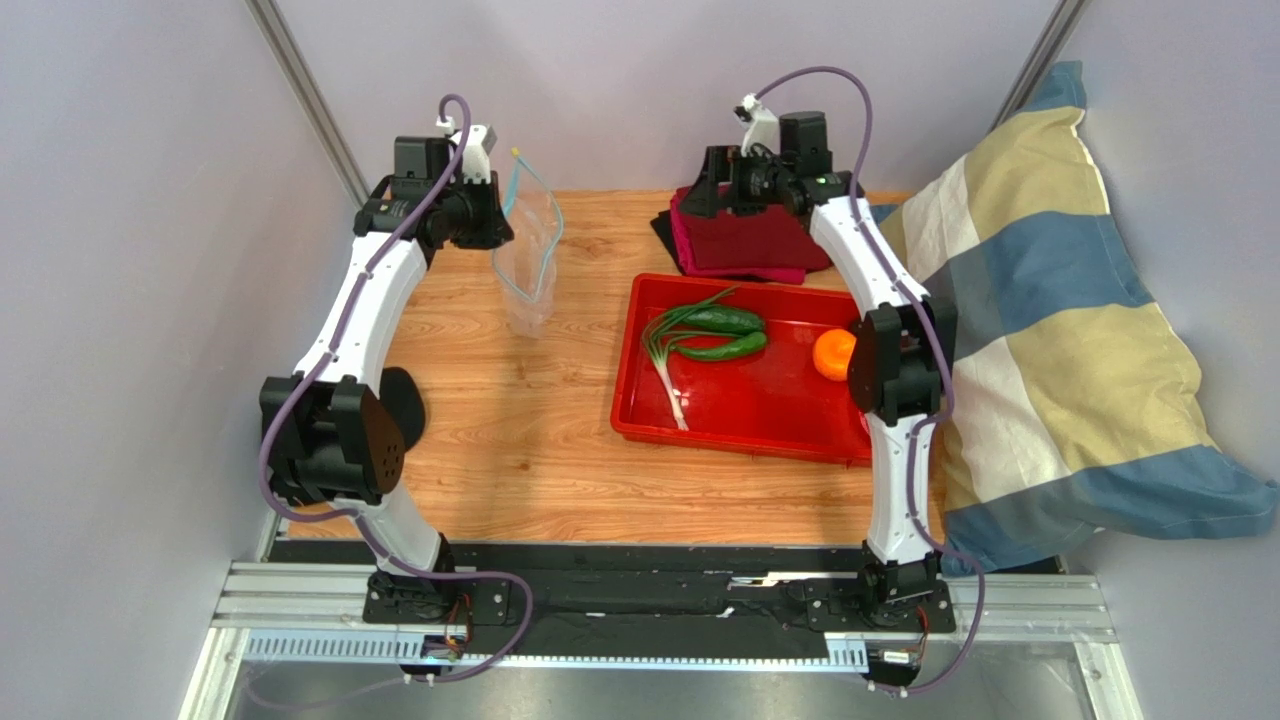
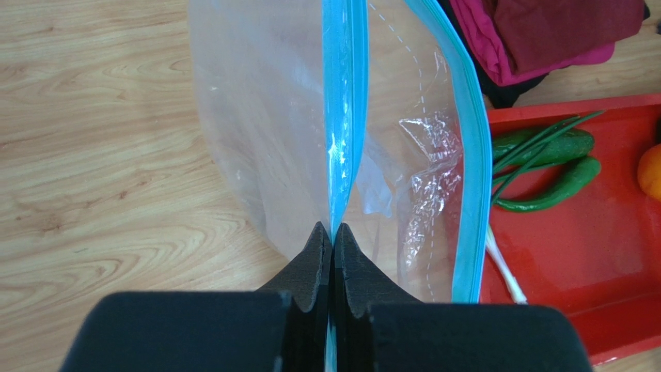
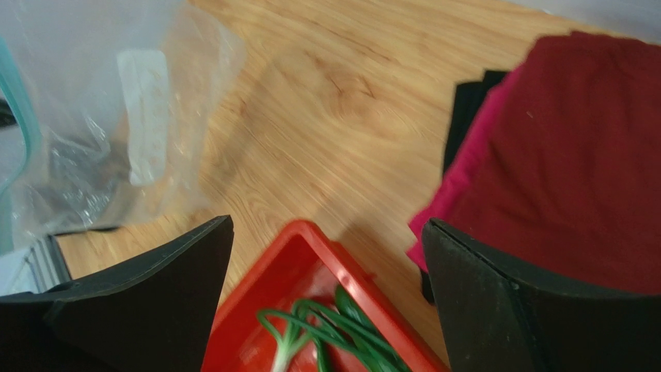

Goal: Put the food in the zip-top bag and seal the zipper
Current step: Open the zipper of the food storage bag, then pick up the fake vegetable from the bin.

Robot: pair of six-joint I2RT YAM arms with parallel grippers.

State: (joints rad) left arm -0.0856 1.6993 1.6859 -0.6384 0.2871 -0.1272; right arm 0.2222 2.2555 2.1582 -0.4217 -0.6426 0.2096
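Zip-top bag (image 1: pixel 526 263) upright on wood table (image 1: pixel 496 450), left of red tray (image 1: pixel 751 413), mouth gaping. Your left gripper (image 2: pixel 332 240) clamped on zipper (image 2: pixel 341 116) strip. Your right gripper (image 3: pixel 326 225) spread wide, empty, above tray's far corner. Green onion (image 1: pixel 669 375), two green vegetables (image 1: pixel 729 333), orange fruit (image 1: pixel 834 354) lie in tray.

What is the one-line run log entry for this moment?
left tool: shut on zipper | right tool: open, empty | zip-top bag: held up | food: in red tray
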